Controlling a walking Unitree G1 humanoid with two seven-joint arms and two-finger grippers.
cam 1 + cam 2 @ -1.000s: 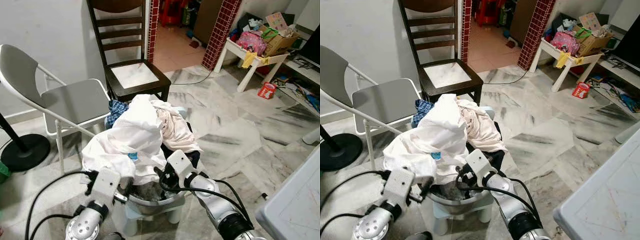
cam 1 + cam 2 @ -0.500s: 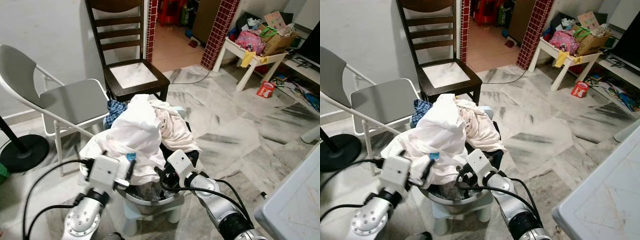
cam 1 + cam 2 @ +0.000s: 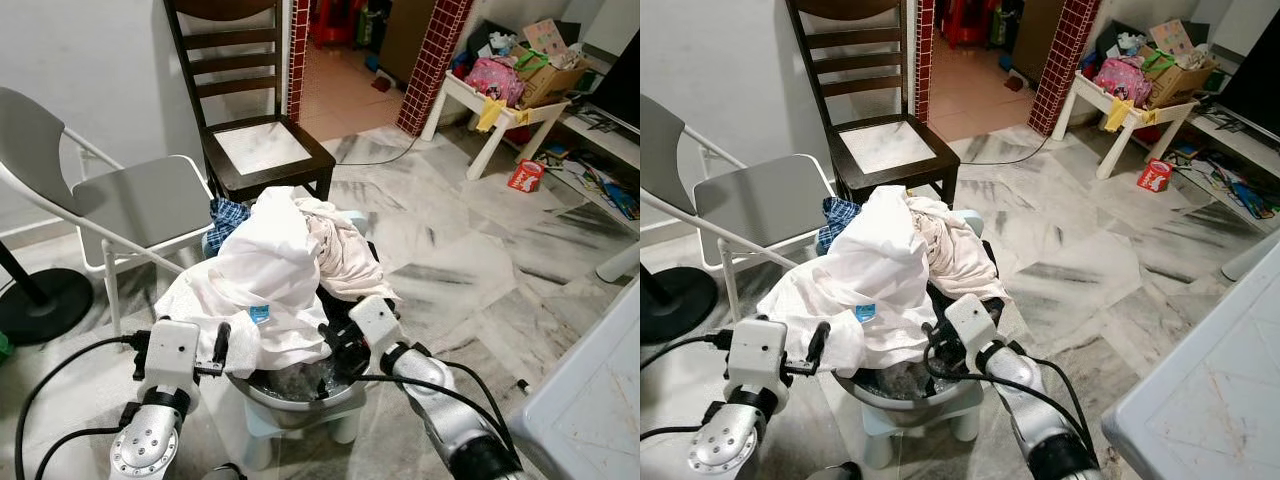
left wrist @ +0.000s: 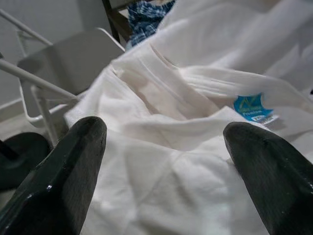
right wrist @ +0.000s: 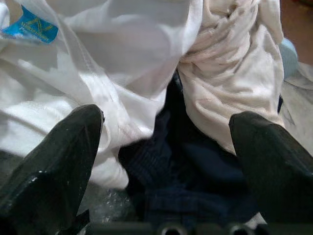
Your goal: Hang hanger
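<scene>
Left eye view shows a metal basin (image 3: 300, 392) on a small pale stool (image 3: 290, 432), heaped with laundry: a large white garment (image 3: 265, 280) with a blue tag (image 3: 260, 314) draped on top, a cream cloth (image 3: 345, 255) beside it, a blue checked cloth (image 3: 228, 217) at the far side and dark clothing (image 5: 195, 171) underneath. No hanger can be made out among the clothes, so its place cannot be told. The left gripper (image 4: 166, 161) hovers just beside the near left edge of the pile, its two black fingers (image 4: 73, 166) spread wide apart and holding nothing, the white garment lying between and beyond them. The right gripper (image 5: 166, 152) sits at the near right edge of the basin, its fingers (image 5: 54, 156) also well apart and unloaded, pointing at the dark clothing where the white garment and cream cloth meet. Behind the pile stand a dark wooden chair (image 3: 262, 150) and, to its left, a grey folding chair (image 3: 130, 205). A small white table (image 3: 500, 110) piled with clutter stands far right on the marbled floor (image 3: 450, 260).
</scene>
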